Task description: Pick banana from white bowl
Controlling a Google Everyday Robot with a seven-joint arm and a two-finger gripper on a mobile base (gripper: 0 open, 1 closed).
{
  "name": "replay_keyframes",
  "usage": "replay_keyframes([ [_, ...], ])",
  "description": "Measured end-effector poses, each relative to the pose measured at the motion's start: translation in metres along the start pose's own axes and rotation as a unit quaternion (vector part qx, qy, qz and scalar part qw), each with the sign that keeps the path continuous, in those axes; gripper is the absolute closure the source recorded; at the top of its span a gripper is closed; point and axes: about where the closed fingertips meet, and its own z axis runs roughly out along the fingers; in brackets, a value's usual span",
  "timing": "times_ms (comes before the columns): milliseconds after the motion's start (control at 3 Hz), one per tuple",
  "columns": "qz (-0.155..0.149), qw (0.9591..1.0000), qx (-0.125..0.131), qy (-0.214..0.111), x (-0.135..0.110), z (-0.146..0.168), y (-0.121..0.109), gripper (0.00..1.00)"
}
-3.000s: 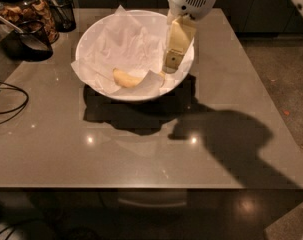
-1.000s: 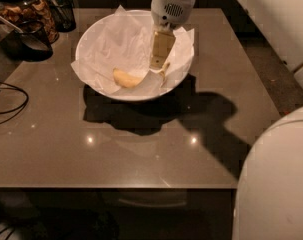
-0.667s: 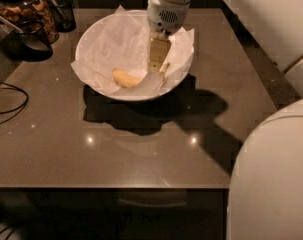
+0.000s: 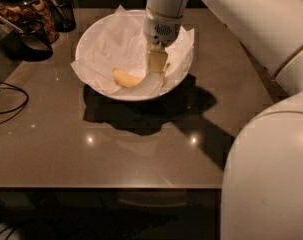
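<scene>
The white bowl (image 4: 98,31), lined with crumpled white paper, stands at the back middle of the table. The yellow banana (image 4: 126,79) lies in its front part on the paper. My gripper (image 4: 157,68) hangs down from the white arm into the bowl, just behind the banana and close to its right end. I see no contact between gripper and banana.
A glass jar of snacks (image 4: 31,9) and a dark cup (image 4: 26,41) stand at the back left. A black cable (image 4: 11,104) lies at the left edge. My white arm (image 4: 271,149) fills the right side. The brown table (image 4: 131,149) shows the bowl's shadow.
My gripper has moved left and down into the bowl, closer to the banana. The arm now covers more of the right side. The banana has not moved.
</scene>
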Motion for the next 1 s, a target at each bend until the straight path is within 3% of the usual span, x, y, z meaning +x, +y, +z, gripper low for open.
replay_keyframes([
  [1000,-0.017,0.9993,-0.013,0.031,-0.003,0.025,-0.004,0.47],
])
